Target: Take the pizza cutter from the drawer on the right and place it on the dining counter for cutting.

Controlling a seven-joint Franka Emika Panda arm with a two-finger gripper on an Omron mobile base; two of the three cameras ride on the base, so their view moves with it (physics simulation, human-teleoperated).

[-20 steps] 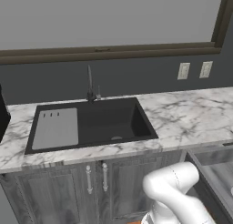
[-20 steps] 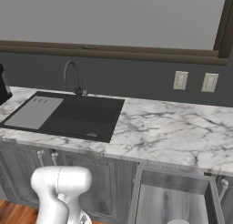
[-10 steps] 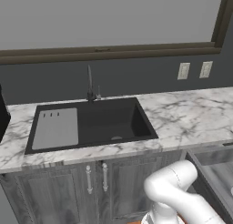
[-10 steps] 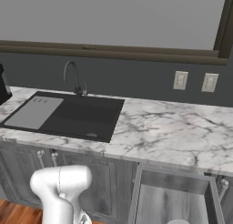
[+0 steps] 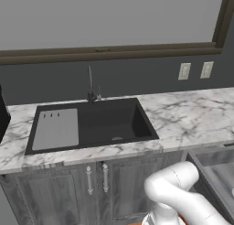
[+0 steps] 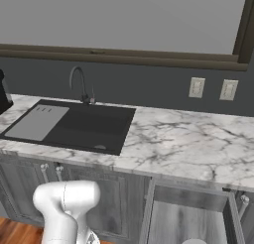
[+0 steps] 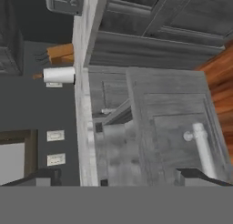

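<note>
The drawer (image 6: 188, 220) stands pulled out under the right part of the sink counter, its plain grey inside showing; its corner also appears at the drawer (image 5: 215, 167). A pale round sliver (image 6: 194, 241) at the drawer's near edge may be the pizza cutter's wheel; I cannot tell for sure. In the rolled hand view, my gripper (image 7: 118, 177) is open and empty, hovering over the drawer's front panel (image 7: 168, 123) with its silver handle (image 7: 202, 148). The dining counter is out of view.
A black sink (image 5: 98, 125) with a faucet (image 5: 90, 84) sits in the marble top (image 6: 183, 144). Double cabinet doors (image 5: 96, 187) are below it. Wall outlets (image 6: 212, 89) are behind. A paper towel roll (image 7: 59, 75) shows in the hand view.
The arm's white elbow has shifted slightly in the base views. The jaws stay open and the drawer has not moved.
</note>
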